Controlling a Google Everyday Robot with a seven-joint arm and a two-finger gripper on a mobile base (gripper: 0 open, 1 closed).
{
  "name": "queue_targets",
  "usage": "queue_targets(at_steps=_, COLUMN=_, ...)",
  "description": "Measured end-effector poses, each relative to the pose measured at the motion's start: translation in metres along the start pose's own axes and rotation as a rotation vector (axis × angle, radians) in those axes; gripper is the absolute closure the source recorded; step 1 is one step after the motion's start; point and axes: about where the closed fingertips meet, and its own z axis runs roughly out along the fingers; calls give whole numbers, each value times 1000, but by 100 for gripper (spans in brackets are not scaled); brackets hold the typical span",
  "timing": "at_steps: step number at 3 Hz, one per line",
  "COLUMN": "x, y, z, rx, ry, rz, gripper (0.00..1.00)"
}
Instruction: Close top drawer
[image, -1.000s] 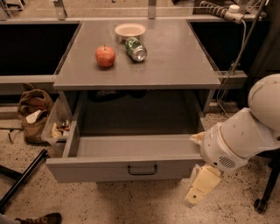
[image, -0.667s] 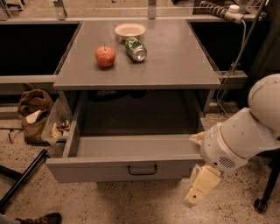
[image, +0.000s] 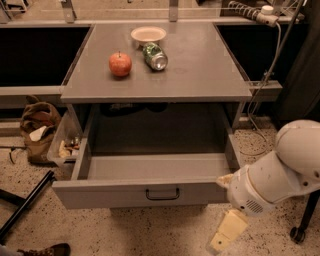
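Note:
The top drawer is pulled far out from under the grey table, and its inside looks empty. Its flat grey front panel faces me, with a small dark handle at the centre. My gripper hangs low at the lower right, below and just right of the drawer front's right end. The white arm behind it sits close to the drawer's right front corner. Whether it touches the drawer cannot be told.
On the table top stand a red apple, a green can on its side and a white bowl. A brown bag and a small bin sit left of the drawer. A black stand leg lies at the lower left. Cables hang at the right.

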Motion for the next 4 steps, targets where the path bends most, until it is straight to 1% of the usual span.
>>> queue_targets(at_steps=1, x=14, y=3, z=25, rx=-41, ry=-14, rz=27, gripper=0)
queue_targets(at_steps=2, x=21, y=0, z=41, rx=-47, ry=-12, rz=34, gripper=0)
queue_targets(at_steps=3, x=23, y=-23, z=52, rx=2, ry=15, rz=34, gripper=0)
queue_targets(at_steps=4, x=35, y=-62, z=67, rx=56, ry=40, rz=81, gripper=0)
